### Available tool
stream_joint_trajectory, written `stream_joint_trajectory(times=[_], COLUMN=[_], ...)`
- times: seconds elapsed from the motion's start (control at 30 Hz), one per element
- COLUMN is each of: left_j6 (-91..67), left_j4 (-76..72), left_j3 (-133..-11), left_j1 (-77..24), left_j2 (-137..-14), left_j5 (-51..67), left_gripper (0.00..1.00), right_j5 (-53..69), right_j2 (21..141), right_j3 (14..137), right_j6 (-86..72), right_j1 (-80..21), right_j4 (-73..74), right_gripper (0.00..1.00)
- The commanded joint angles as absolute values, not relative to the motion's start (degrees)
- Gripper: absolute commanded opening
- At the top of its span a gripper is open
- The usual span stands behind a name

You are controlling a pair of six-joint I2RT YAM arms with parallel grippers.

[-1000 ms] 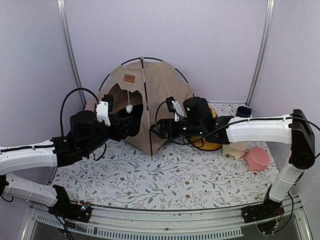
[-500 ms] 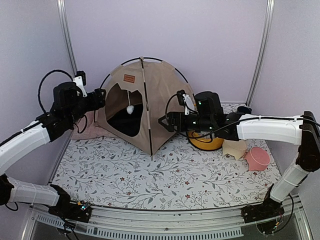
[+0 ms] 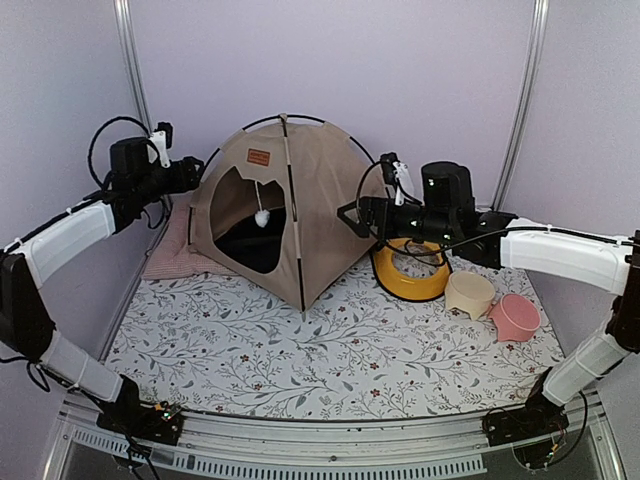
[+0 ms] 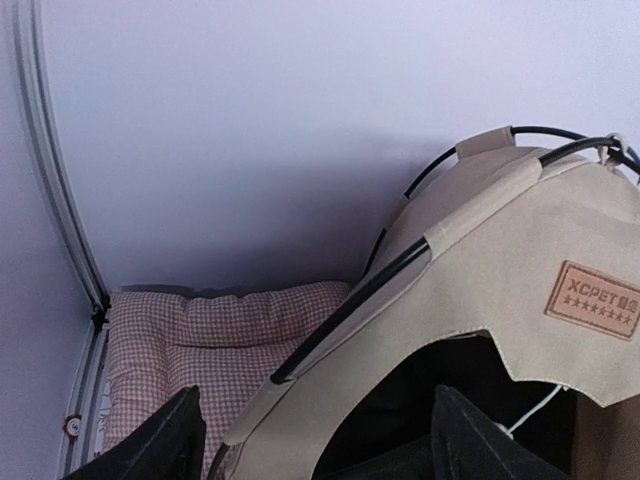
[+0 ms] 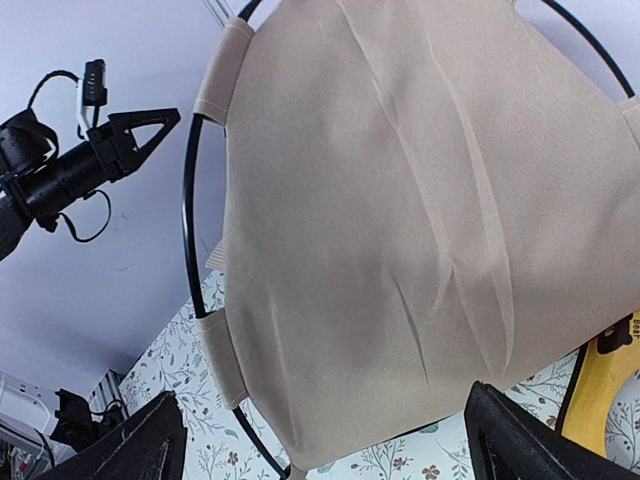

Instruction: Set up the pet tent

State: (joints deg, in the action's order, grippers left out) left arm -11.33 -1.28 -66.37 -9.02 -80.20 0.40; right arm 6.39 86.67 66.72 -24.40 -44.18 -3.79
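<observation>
The tan pet tent (image 3: 320, 200) stands upright at the back of the table on its crossed black poles, with its arched doorway, brown label (image 3: 259, 157) and white pom-pom (image 3: 259, 216) facing front-left. My left gripper (image 3: 195, 175) hovers open just left of the tent's upper left pole, touching nothing. In the left wrist view the tent (image 4: 500, 260) fills the right side beyond the gripper (image 4: 320, 455). My right gripper (image 3: 355, 215) stands open just off the tent's right wall. In the right wrist view that wall (image 5: 400, 220) lies beyond the empty gripper (image 5: 335, 450).
A pink checked cushion (image 3: 170, 250) lies behind the tent's left side, against the wall. A yellow bowl stand (image 3: 410, 275) sits right of the tent under my right arm, with a beige bowl (image 3: 470, 295) and a pink bowl (image 3: 515, 315) beside it. Metal posts (image 3: 135, 90) flank the back.
Both arms have drawn back from the tent: the left one rose and swung to the back left, the right one moved right. Both grippers' jaws have widened. The tent stayed put.
</observation>
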Motion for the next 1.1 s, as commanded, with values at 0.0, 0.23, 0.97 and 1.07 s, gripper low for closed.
stream_joint_trajectory(times=[0.0, 0.23, 0.97, 1.07], left_j6=[-3.10, 2.72, 11.71, 12.31], left_j4=[-2.43, 1.88, 14.78, 15.13], left_j3=[-70.85, -82.23, -103.36, -103.79], left_j1=[-6.72, -6.35, -9.75, -10.61], left_j2=[-84.42, -91.93, -107.60, -107.55], left_j5=[12.40, 20.37, 28.00, 27.35], left_gripper=[0.76, 0.76, 0.44, 0.29], right_j5=[7.14, 7.43, 8.87, 8.85], right_j2=[82.76, 81.37, 80.46, 80.10], right_j3=[65.47, 65.21, 66.18, 66.10], right_j6=[-21.62, -20.31, -20.47, -20.61], right_j1=[-43.41, -42.95, -42.88, -42.87], right_j4=[-3.20, -2.30, 0.00, 0.35], right_gripper=[0.99, 0.99, 0.99, 0.99])
